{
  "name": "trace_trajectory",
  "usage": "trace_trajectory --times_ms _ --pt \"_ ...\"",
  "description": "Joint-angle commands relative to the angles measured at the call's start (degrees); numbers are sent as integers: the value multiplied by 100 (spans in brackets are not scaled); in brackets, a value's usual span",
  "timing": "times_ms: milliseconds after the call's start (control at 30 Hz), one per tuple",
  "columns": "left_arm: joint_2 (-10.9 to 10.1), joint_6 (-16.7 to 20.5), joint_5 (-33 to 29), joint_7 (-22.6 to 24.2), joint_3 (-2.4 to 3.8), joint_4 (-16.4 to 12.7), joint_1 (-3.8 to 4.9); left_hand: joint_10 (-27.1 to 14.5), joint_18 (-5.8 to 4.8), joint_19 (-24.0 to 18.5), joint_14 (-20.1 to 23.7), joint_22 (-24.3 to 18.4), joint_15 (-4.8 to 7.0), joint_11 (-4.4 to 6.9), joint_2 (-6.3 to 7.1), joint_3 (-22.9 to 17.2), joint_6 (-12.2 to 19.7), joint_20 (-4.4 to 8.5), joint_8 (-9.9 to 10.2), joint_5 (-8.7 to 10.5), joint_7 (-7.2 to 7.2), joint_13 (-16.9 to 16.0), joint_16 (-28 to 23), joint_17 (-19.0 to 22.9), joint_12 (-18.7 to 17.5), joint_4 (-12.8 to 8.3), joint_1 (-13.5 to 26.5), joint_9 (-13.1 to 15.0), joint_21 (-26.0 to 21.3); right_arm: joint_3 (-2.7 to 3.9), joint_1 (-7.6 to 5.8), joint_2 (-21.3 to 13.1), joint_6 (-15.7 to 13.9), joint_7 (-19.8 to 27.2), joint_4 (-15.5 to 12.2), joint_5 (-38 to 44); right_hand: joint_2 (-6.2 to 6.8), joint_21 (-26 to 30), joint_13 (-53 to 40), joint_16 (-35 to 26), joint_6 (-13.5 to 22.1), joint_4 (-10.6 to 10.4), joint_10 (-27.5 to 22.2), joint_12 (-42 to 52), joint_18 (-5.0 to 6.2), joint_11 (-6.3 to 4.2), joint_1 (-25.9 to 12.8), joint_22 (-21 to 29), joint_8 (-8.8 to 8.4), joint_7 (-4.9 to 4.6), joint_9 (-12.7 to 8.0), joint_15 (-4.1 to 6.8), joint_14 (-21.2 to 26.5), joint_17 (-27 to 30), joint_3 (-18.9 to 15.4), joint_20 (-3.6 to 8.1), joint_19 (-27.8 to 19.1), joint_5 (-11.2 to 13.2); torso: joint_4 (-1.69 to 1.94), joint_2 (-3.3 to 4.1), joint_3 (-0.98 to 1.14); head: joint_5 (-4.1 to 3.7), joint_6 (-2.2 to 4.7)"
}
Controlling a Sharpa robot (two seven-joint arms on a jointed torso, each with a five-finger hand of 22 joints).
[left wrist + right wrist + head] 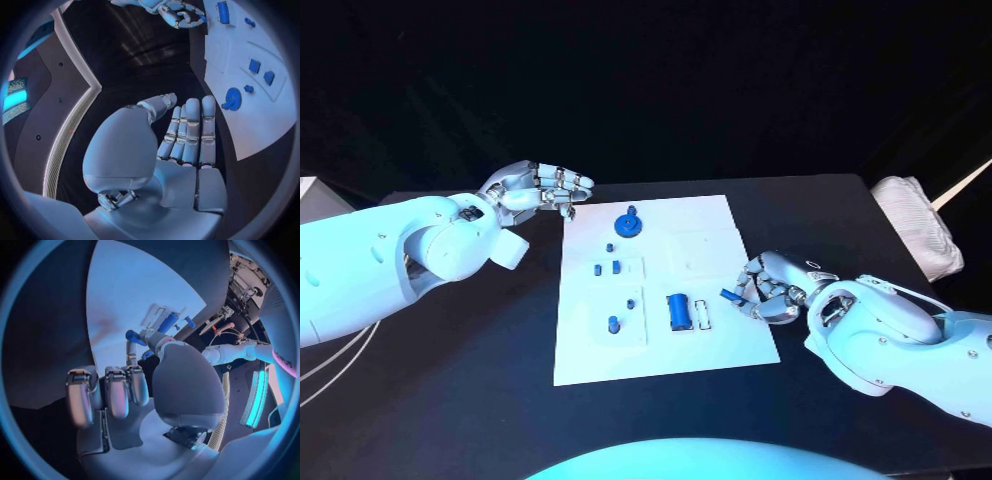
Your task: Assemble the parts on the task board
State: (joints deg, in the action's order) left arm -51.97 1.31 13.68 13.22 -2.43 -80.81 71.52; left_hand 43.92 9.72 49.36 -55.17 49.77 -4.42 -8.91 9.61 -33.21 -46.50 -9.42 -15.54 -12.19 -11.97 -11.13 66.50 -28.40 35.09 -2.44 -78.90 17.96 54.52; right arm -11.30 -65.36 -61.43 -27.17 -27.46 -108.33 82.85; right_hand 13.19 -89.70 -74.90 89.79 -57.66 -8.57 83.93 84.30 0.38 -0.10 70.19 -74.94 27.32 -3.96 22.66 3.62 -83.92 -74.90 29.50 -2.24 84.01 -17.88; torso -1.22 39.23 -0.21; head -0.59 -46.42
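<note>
Right hand (769,286) pinching small blue part (731,296) at task board (661,350) right edge, left hand (538,187) empty — fingers apart — off far-left corner.

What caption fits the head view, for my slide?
Right hand holds a small blue part at the board edge; left hand hovers at its far corner.

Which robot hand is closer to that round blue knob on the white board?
The left robot hand is closer, beside the board's far corner near the knob. The right robot hand is by the opposite edge, farther away.
</note>
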Motion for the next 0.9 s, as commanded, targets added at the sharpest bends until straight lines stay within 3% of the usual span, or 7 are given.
trace_trajectory --times_ms 33,167,500,900 --pt "16 -107 -147 7 3 -4 1 -21 89 4 35 -9 -7 4 -19 -17 47 -42 -16 -22 -37 -3 32 7 34 8 40 -6 -35 -2 -37 34 -99 -56 -26 -725 -27 -30 -1197 21 -21 -46 310 24 -38 -28 -75 -1506 19 6 -2 46 -608 -1510 -4 26 599 0 -2 -4 -11 18 13" --pt "16 -104 -119 7 3 -9 1 -21 89 4 35 -9 -7 4 -19 -17 47 -42 -16 -22 -37 -3 32 7 34 8 40 -6 -35 -2 -55 130 -64 -61 15 -1123 -33 -30 -1200 21 -19 -54 314 29 -38 -28 -91 -1506 19 6 -1 46 -608 -1510 -7 28 599 2 -5 7 1 35 8" --pt "11 -100 -96 21 3 -23 1 -28 88 6 36 -9 -9 1 -12 -16 52 -42 -20 -22 -39 -1 34 8 38 10 45 -7 -35 -5 52 506 242 -95 190 -1579 -66 21 -1209 21 -30 -164 324 40 -29 -35 -303 -1493 43 15 19 53 -608 -1510 -68 37 589 40 -10 3 5 14 -11" --pt "7 -108 -93 23 3 -33 1 -31 88 6 37 -10 -11 0 -12 -15 50 -43 -26 -23 -39 0 36 9 42 17 53 -7 -37 -5 124 755 251 -120 370 -1608 -98 26 -1231 21 -59 -275 348 76 -28 -45 -514 -1492 71 28 37 60 -608 -1510 -122 43 587 62 -4 9 7 -3 -26"
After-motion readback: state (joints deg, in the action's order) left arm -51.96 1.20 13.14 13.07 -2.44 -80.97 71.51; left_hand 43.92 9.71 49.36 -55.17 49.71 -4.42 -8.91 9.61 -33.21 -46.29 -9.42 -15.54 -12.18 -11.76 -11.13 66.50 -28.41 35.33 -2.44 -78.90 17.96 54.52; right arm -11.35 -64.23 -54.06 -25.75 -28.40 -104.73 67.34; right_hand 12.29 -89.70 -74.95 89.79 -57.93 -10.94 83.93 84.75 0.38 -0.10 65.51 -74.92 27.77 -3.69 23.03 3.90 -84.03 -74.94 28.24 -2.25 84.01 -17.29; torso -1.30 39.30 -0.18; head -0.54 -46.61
